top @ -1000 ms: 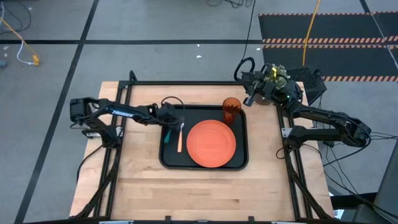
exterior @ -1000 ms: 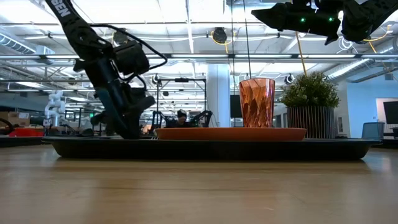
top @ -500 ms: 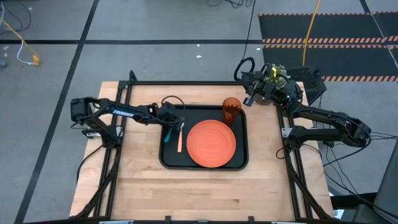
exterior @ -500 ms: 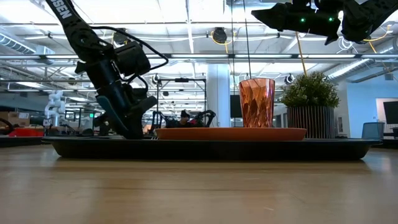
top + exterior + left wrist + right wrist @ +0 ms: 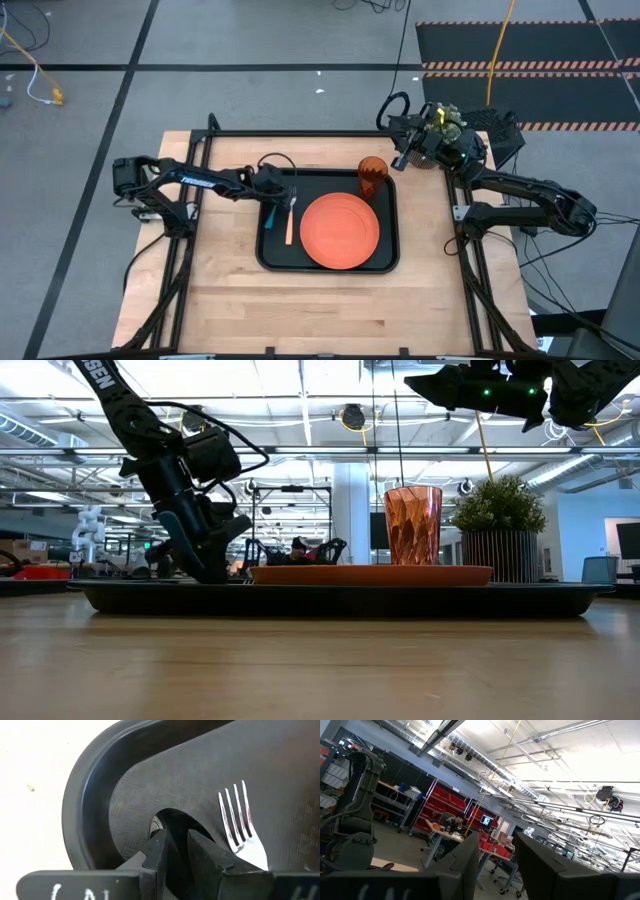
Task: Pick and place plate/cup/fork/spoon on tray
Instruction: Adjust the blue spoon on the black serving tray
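Left gripper [image 5: 283, 196] low over tray [image 5: 385, 262] left end, shifted slightly from a second ago; fingers narrowly parted, nothing visibly held. Spoon [image 5: 268, 219] and fork [image 5: 290, 220] flat beside plate [image 5: 340, 230]; cup [image 5: 372, 173] at far right corner. Right gripper [image 5: 401, 160] parked high above counter's far right part, open, empty. All four items apparently placed.

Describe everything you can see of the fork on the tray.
The fork is slim, with four shiny silver metal tines and a light tan handle. It lies flat on the black tray, left of the orange plate, tines pointing toward the table's far edge. The left gripper is low just beside the tines; whether they touch cannot be told.
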`<act>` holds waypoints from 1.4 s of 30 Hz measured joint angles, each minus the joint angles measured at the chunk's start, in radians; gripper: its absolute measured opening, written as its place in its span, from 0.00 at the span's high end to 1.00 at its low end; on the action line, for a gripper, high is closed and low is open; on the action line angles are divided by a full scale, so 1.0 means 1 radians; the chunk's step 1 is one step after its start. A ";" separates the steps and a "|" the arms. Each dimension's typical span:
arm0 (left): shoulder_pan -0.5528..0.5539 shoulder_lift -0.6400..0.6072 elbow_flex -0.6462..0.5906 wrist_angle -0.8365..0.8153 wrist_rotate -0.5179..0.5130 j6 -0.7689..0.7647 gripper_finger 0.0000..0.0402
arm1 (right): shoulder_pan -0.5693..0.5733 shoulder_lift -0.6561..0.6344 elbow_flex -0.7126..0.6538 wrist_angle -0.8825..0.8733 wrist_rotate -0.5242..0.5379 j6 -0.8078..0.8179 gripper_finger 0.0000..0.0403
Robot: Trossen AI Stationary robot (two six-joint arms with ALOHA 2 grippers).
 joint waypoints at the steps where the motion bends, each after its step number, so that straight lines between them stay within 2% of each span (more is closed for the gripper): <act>1: 0.000 0.000 0.000 -0.001 -0.001 -0.012 0.80 | 0.000 0.000 0.000 0.000 0.000 0.000 0.71; 6: 0.000 0.001 -0.001 0.003 -0.025 -0.060 0.80 | 0.000 0.000 0.000 0.000 0.000 0.001 0.71; 39: -0.019 0.002 -0.002 0.015 -0.031 -0.075 0.80 | 0.000 0.000 0.000 -0.003 0.000 0.002 0.71; 42: -0.019 0.003 -0.003 0.025 -0.028 -0.071 0.82 | 0.000 0.000 0.000 -0.003 0.000 0.002 0.71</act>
